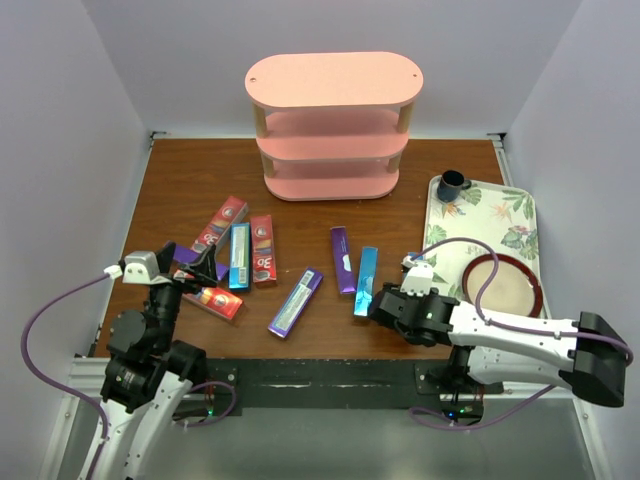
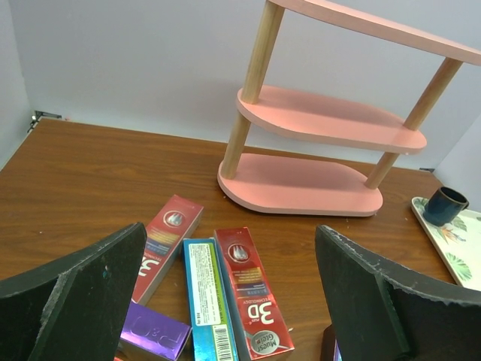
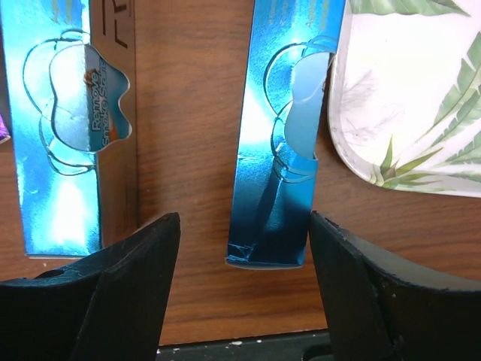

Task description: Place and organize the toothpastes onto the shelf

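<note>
Right pincer [image 3: 242, 222], seen from its own wrist camera, stands partly open with a finger on each side of the near end of a shiny blue carton [image 3: 279, 128] that lies flat on the bench [image 3: 188, 113]. Bare wood shows between its left finger [image 3: 113, 293] and the carton. Its right finger [image 3: 391, 293] sits at the carton's other edge, and I cannot tell whether it touches. Nothing is clamped. Further up, the carton runs right along the rim of the floral tray [image 3: 406, 90]. A second blue carton [image 3: 64, 128] lies parallel to it on the left, apart from it.

From the left wrist camera, the left pincer [image 2: 231, 235] is spread wide and holds nothing. It hangs over a cluster of toothpastes on the bench: a red carton [image 2: 169, 241], a teal carton [image 2: 207, 301], a red "3D" carton [image 2: 252, 297] touching the teal one, and a purple carton [image 2: 154, 335] low at the left. The pink shelf [image 2: 301, 184] stands beyond them.

From above, the shelf is at the far middle of the bench. The cluster lies before the left arm, with another red box [image 1: 212, 300] nearest that arm. Two more purple boxes, one slanted [image 1: 296, 301] and one nearly straight [image 1: 343, 259], lie mid-bench. The tray on the right carries a dark cup [image 1: 452, 184] and a round plate [image 1: 505, 285].
</note>
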You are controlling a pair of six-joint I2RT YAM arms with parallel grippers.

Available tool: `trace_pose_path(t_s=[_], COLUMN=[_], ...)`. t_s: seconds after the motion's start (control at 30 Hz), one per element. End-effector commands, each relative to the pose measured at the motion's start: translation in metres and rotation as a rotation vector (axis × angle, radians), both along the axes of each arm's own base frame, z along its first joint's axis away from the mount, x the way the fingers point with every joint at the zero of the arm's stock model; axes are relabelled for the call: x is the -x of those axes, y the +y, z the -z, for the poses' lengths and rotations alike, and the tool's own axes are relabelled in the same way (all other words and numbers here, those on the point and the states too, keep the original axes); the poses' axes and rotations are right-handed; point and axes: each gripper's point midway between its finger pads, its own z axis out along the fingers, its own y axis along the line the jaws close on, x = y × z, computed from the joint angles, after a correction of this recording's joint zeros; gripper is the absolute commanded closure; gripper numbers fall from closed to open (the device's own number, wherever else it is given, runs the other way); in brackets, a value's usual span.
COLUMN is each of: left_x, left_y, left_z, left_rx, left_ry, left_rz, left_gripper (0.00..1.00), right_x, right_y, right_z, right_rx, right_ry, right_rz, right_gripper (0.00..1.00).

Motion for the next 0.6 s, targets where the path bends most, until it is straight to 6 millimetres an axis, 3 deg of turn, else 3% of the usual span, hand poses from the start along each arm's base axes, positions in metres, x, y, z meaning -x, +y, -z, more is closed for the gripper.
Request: trace_pose_path(t_s=[0.0,0.27,0.57], left_x=[0.031,0.030,0.031], left_y=[0.012,0.013,0.014], left_z=[-0.036,-0.034,-0.033], left_rx=[0.074,0.077,0.076], left_ry=[-0.158,-0.153,-0.143], left_rz=[-0.004,-0.008,-0.014], left_gripper=[0.00,0.00,0.00], right_x=[-0.012,-0.012,-0.021], right_y=[-0.004,-0.005,-0.012], right_z=[-0.011,0.006,0.010], right_rx=[-0.039,0.008,0.022], right_ry=[-0.101,-0.091,-0.165], right_rz=[0.081,0.110,0.155], right_gripper=[0.28,0.28,0.43])
